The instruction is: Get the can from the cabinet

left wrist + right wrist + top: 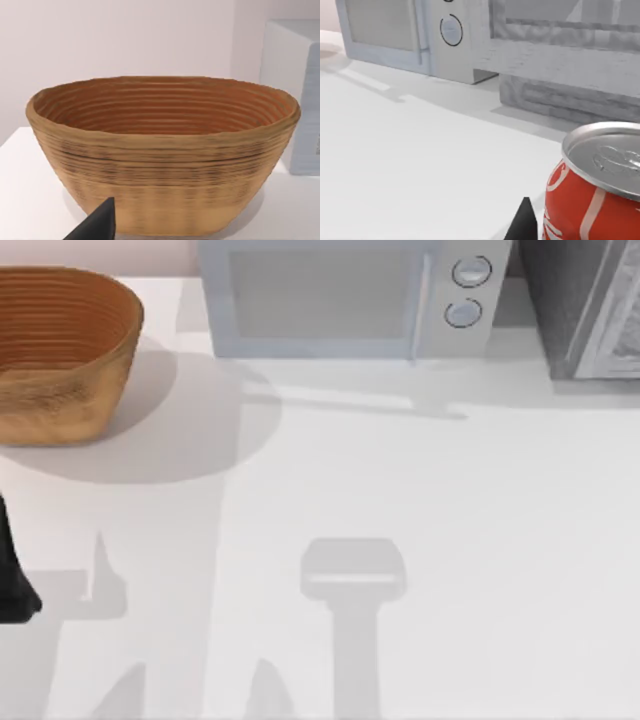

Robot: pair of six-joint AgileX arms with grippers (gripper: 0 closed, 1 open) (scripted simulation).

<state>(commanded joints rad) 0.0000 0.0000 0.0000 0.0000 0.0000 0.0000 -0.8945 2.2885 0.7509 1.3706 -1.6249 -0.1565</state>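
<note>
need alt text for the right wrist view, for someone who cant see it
A red soda can with a silver top stands upright on the white table, close to the camera, with a dark tip of the right tool beside it. Farther back stand a white microwave and, next to it, a grey cabinet.

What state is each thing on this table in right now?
Basket: upright, nothing inside.
Microwave: door shut.
Can: upright, unopened, out on the table in front of the cabinet.
Left arm: at the table's left edge, facing the basket.
</note>
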